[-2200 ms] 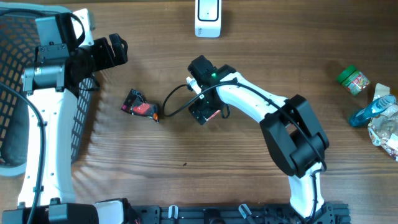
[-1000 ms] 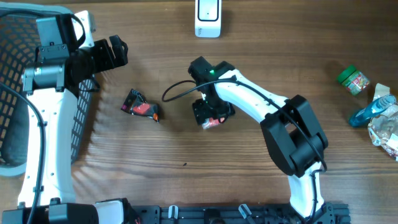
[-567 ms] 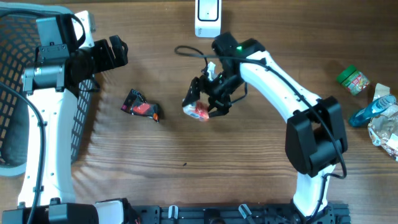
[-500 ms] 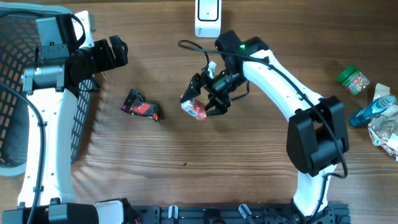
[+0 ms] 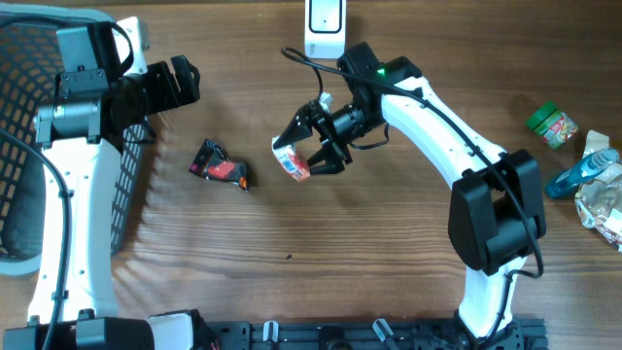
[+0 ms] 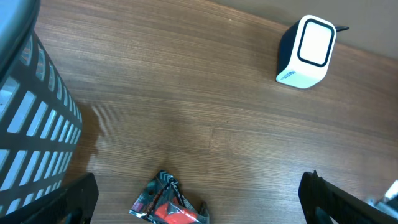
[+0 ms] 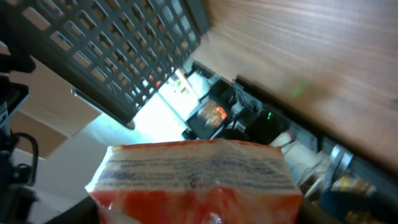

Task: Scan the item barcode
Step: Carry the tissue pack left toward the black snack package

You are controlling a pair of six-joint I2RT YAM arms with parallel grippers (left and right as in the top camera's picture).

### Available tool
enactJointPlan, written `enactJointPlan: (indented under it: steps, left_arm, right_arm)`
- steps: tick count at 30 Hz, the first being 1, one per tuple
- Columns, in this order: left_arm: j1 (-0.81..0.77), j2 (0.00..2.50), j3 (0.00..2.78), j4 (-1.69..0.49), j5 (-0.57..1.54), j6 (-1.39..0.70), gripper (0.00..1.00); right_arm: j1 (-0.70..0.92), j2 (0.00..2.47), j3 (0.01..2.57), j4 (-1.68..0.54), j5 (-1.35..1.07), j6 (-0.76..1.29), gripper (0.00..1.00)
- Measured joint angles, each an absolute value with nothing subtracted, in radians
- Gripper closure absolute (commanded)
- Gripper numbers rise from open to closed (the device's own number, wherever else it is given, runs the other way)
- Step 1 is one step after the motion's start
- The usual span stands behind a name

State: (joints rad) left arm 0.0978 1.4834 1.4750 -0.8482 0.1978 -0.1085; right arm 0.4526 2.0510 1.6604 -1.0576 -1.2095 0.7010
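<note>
The right gripper [image 5: 303, 156] has picked the red and white packet [image 5: 291, 163] up off the desk [image 5: 321, 272] and swung it closer to the white scanner [image 5: 325, 27]. It is clenched on the packet, which now hangs in the air a little below the scanner. The scan is not done yet, and I cannot tell if the barcode faces the scanner. The left gripper [image 5: 181, 80] waits wide open by the basket [image 5: 19, 117], holding nothing.
</note>
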Motion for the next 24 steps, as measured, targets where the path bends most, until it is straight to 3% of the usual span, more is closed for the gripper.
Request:
enactJointPlan:
  steps: [6, 11, 12, 13, 17, 24]
  left_arm:
    - [0.098, 1.483, 1.475, -0.848, 0.198, -0.109, 0.00]
    - [0.098, 1.483, 1.475, -0.849, 0.197, -0.109, 0.00]
    - [0.098, 1.483, 1.475, -0.849, 0.198, -0.109, 0.00]
    - [0.098, 1.483, 1.475, -0.849, 0.198, -0.109, 0.00]
    - [0.098, 1.483, 1.475, -0.849, 0.198, -0.109, 0.00]
    - [0.098, 1.483, 1.475, -0.849, 0.198, -0.109, 0.00]
  right_arm:
    - [0.445, 2.051, 1.661, -0.759, -1.051, 0.649, 0.18]
    - [0.403, 2.051, 1.661, -0.653, -0.844, 0.569, 0.17]
    - [0.392, 2.051, 1.661, -0.643, -0.807, 0.550, 0.12]
    - [0.386, 2.051, 1.661, -0.646, -0.784, 0.536, 0.00]
    - [0.406, 2.051, 1.663, -0.768, -0.555, 0.465, 0.00]
    - [0.607, 2.051, 1.663, -0.847, -0.171, 0.372, 0.00]
